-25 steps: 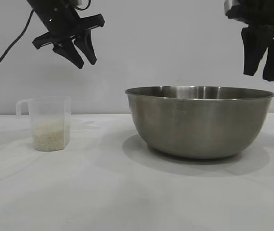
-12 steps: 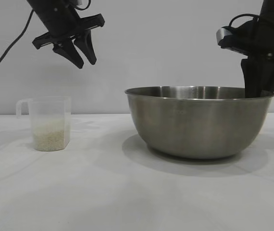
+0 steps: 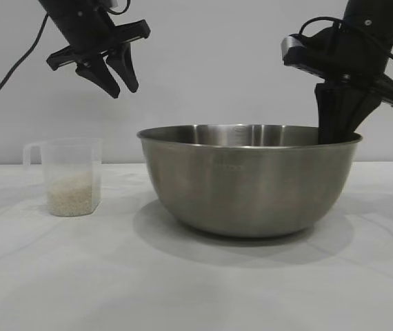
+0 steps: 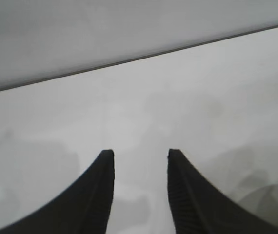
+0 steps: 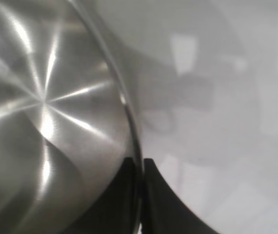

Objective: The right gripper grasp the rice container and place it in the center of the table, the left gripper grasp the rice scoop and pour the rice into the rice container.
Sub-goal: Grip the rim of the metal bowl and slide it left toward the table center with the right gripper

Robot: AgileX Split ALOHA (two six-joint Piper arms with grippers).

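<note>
Since the earlier frames the rice container has slid toward the rice scoop, and the right gripper has come down from above the bowl onto its rim at the right side. Its jaws are pinched together on the thin steel edge, one finger inside the bowl and one outside.

The container is a wide, round bowl of brushed stainless steel; its interior shows only bare metal with bright streaks of reflected light. The scoop, a squarish cup of translucent plastic with a side handle, stands upright on the tabletop well apart from the bowl, and the rice fills its lower part as a whitish mass.

The right wrist view shows what the exterior view hides: the rim running between the two black fingertips. The left wrist view shows only white tabletop between the fingers. The left gripper hangs in the air above the scoop, jaws partly apart and holding nothing.
</note>
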